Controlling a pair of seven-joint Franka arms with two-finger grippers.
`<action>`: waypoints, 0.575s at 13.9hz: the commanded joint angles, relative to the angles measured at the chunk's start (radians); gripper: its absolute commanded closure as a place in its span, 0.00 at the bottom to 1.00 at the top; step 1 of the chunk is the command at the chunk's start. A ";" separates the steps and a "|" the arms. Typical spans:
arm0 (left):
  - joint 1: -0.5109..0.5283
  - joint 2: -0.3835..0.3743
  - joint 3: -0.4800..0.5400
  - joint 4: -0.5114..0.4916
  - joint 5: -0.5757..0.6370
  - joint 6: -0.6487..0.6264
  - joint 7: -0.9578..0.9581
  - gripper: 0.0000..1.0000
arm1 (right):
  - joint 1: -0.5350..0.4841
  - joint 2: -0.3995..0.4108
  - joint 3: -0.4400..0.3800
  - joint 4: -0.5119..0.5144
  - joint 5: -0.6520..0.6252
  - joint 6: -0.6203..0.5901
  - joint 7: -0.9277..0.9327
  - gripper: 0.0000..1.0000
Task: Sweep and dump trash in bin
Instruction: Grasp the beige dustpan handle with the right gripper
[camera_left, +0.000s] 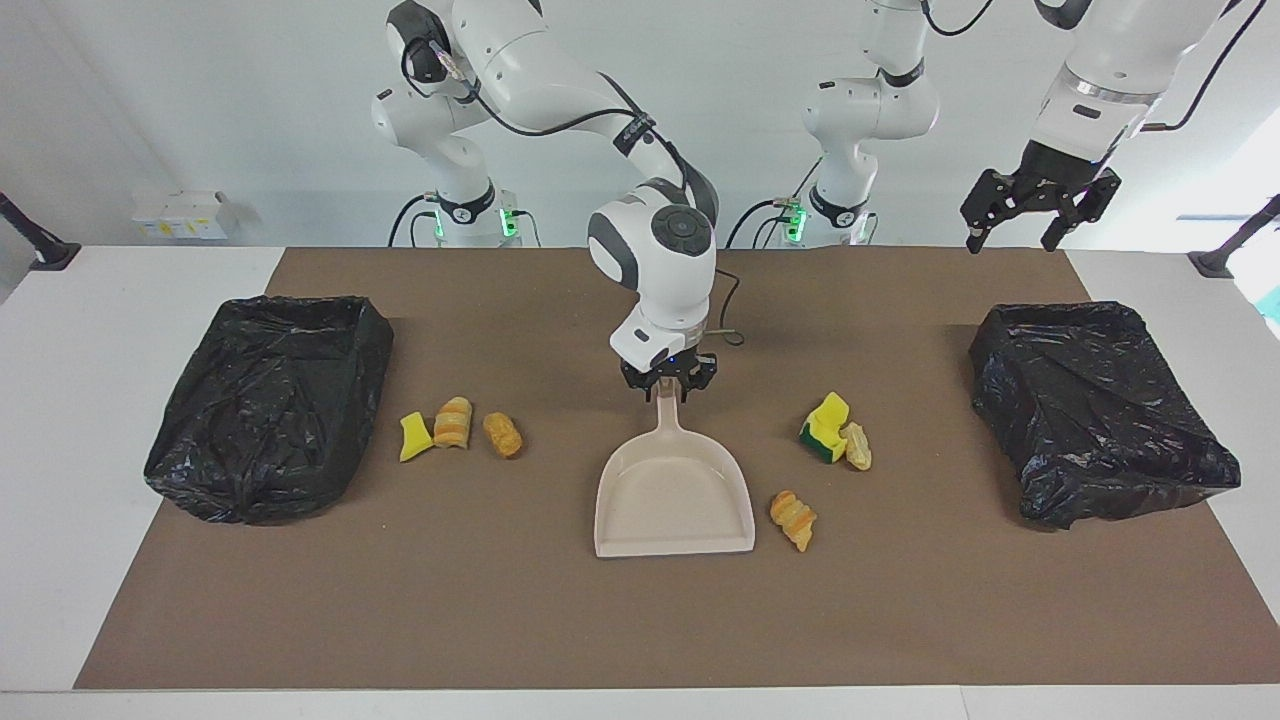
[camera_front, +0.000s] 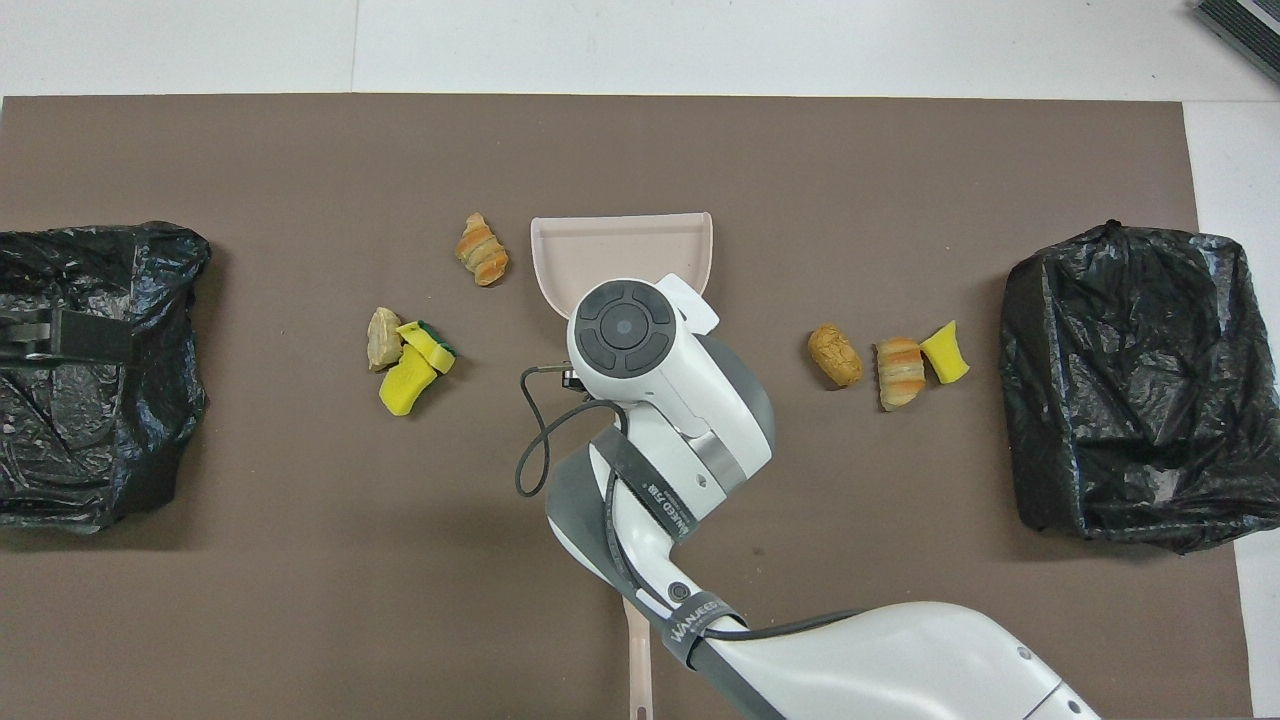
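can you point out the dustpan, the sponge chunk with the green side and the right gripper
dustpan (camera_left: 672, 495): facing view, on the bare pan floor.
sponge chunk with the green side (camera_left: 826, 421): facing view, on its yellow top.
right gripper (camera_left: 668, 383): facing view, between the fingertips at the dustpan's handle.

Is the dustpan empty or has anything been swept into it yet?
Empty. The dustpan lies flat with a bare tray; all the trash sits on the mat beside it, in both views.
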 joint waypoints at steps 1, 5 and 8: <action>0.009 -0.003 -0.006 -0.001 -0.005 0.000 0.008 0.00 | 0.000 -0.053 0.004 -0.069 -0.006 -0.004 0.022 0.52; 0.009 -0.003 -0.004 -0.001 -0.005 0.000 0.008 0.00 | 0.000 -0.051 0.017 -0.063 -0.006 -0.007 0.025 0.69; 0.009 -0.003 -0.006 -0.001 -0.005 0.000 0.008 0.00 | 0.000 -0.051 0.017 -0.063 -0.007 -0.007 0.017 0.80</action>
